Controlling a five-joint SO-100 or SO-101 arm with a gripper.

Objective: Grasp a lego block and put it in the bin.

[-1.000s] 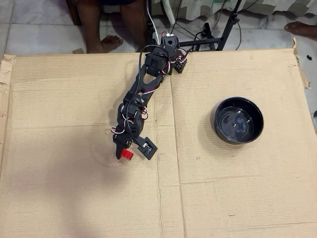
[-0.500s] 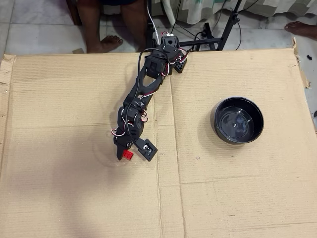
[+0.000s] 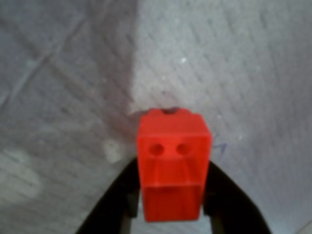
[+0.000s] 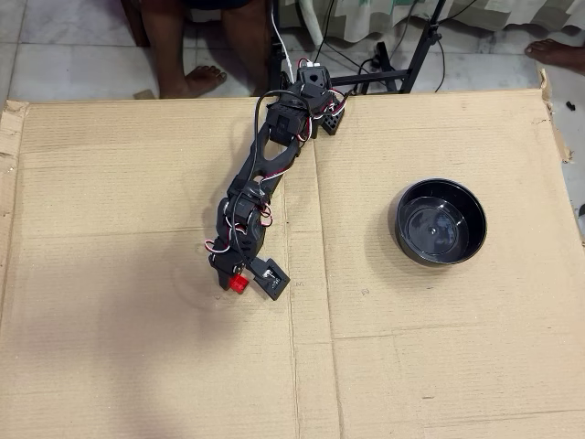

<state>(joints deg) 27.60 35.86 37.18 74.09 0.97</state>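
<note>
The red lego block (image 3: 173,146) sits between my two black fingers (image 3: 122,195) in the wrist view, with cardboard behind it. In the overhead view the block (image 4: 238,283) shows as a small red spot at the tip of my gripper (image 4: 241,280), left of the sheet's middle. My gripper (image 3: 171,195) is shut on the block. I cannot tell whether the block is off the cardboard. The bin, a glossy black bowl (image 4: 397,219), stands empty to the right in the overhead view, well apart from my gripper.
A large cardboard sheet (image 4: 137,366) covers the work surface. My arm's base (image 4: 311,91) is at its far edge. Beyond it are bare feet (image 4: 196,80), stand legs and cables (image 4: 384,69) on a tiled floor.
</note>
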